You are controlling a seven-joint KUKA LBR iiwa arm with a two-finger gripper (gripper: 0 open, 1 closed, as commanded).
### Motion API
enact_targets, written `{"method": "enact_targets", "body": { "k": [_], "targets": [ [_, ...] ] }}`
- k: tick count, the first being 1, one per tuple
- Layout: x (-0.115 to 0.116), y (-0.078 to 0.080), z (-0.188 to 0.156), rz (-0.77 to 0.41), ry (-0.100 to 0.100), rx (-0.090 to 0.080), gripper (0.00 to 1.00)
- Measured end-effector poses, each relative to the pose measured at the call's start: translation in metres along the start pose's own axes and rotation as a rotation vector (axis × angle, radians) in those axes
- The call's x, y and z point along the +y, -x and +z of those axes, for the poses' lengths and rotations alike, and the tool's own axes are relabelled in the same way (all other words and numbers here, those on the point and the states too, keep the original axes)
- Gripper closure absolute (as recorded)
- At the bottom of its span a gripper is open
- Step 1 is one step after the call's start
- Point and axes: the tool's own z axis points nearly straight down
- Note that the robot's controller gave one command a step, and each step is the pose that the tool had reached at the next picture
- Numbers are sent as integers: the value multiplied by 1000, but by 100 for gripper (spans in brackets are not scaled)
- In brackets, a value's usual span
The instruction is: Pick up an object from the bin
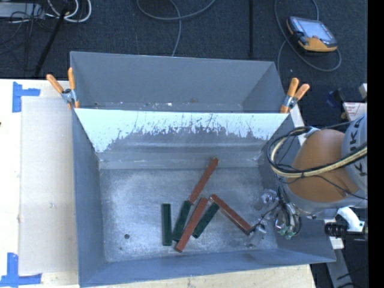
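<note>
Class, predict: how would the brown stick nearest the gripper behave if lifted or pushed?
The brown stick looks straight and flat, so probably stiff and unlikely to roll. It is thin, so likely light. Lying flat on the bin floor, it would probably slide when pushed.
</note>
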Motion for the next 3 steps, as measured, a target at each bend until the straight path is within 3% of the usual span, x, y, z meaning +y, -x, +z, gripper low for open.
{"method": "enact_targets", "body": {
  "k": [1, 2, 3],
  "targets": [
    [12, -6, 38, 16, 0, 0, 0],
    [12, -6, 39, 14, 0, -4, 0],
    [12, -6, 39, 13, 0, -3, 100]
  ]
}}
